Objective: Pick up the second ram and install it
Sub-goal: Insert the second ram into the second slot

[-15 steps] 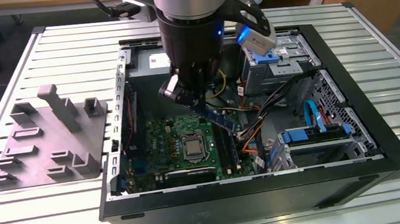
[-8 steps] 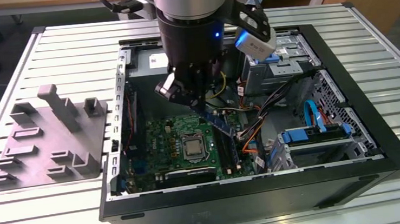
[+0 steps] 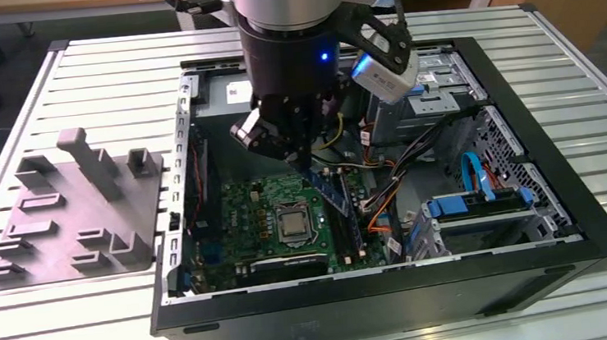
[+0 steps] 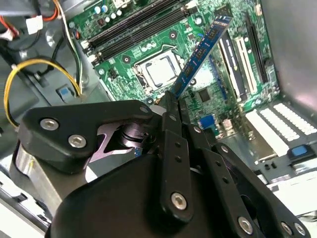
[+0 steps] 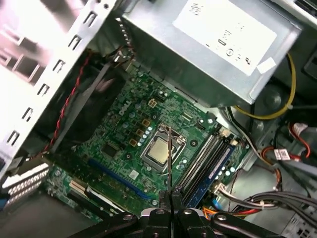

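table of metal slats (image 3: 555, 24) carries an open black computer case (image 3: 401, 281), with a grey fixture plate (image 3: 66, 215) just beside it on the exterior view's left. the arm (image 3: 287, 48) reaches down into the case, above the green motherboard (image 5: 124, 124) and near the grey power-supply box (image 5: 208, 44). the gripper (image 4: 172, 99) has its fingers (image 5: 177, 199) pinched tight on one end of the second ram (image 4: 200, 52). it holds the strip tilted out over the board by the processor socket (image 5: 158, 152), not seated in a slot. in the first wrist view the strip shows edge-on as a thin line.
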You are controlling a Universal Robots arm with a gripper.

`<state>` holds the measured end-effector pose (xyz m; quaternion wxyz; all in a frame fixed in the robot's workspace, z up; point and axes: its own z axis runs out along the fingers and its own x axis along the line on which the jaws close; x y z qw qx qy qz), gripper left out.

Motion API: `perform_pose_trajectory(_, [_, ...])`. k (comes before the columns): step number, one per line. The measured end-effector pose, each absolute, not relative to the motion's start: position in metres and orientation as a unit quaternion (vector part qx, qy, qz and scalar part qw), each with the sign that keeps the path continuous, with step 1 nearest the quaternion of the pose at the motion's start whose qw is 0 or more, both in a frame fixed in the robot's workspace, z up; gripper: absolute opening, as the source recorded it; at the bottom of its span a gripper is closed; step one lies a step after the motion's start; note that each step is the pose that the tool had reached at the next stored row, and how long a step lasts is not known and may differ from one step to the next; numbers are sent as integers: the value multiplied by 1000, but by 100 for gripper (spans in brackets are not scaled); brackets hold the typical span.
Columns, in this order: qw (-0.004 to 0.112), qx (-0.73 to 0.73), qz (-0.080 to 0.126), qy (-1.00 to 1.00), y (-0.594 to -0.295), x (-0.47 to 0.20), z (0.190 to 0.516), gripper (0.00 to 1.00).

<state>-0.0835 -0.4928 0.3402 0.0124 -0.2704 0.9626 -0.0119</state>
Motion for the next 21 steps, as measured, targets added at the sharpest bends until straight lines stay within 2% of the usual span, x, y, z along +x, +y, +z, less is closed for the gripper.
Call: perform_pose_trajectory(21, [10,-90,-14,996,-493,-84,338,13])
